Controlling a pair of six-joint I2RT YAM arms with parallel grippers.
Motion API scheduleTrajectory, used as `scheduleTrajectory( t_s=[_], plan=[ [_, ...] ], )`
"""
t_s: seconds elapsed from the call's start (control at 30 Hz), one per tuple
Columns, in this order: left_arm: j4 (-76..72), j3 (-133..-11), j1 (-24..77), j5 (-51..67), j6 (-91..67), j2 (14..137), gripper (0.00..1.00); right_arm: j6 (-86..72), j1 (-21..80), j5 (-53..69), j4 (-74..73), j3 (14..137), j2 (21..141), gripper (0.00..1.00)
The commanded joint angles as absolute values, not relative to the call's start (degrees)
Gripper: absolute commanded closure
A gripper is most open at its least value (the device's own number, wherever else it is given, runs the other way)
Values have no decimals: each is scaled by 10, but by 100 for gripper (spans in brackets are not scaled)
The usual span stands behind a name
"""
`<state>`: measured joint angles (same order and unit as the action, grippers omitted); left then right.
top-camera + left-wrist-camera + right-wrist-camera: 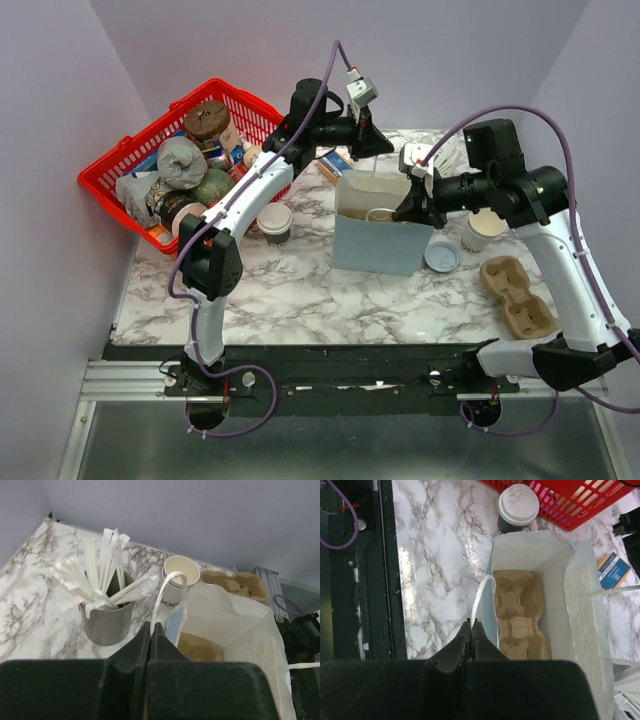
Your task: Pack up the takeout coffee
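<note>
The takeout coffee (275,222), a dark cup with a white lid, stands on the marble left of the light blue paper bag (378,245). It also shows in the right wrist view (519,505), by the bag's end. The bag stands open with a brown cup carrier (520,617) lying in its bottom. My left gripper (372,152) is shut on the bag's far white cord handle (162,592). My right gripper (408,212) is shut on the near cord handle (482,592). Both hold the bag's mouth apart.
A red basket (140,170) of packed goods sits at the back left. A metal cup of wrapped straws (107,622), a lidless cream cup (483,228), a flat lid disc (442,256) and a second cardboard carrier (517,295) stand around the bag's right side.
</note>
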<state>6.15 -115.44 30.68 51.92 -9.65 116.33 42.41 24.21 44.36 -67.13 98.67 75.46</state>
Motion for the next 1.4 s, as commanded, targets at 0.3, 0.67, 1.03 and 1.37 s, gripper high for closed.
scheduleTrajectory(
  t_s=[0.3,0.67,1.03,1.37],
  plan=[
    [-16,-1196,298,528,-170,1059,100,355,243,407,-625,1227,810,99],
    [-20,-1239,293,518,-185,1073,100,340,243,414,-612,1244,807,99],
    [-4,-1208,292,492,-173,1071,58,353,243,395,-604,1172,793,80],
    [21,-1172,274,419,-120,1055,17,314,243,357,-572,1157,802,11]
  ],
)
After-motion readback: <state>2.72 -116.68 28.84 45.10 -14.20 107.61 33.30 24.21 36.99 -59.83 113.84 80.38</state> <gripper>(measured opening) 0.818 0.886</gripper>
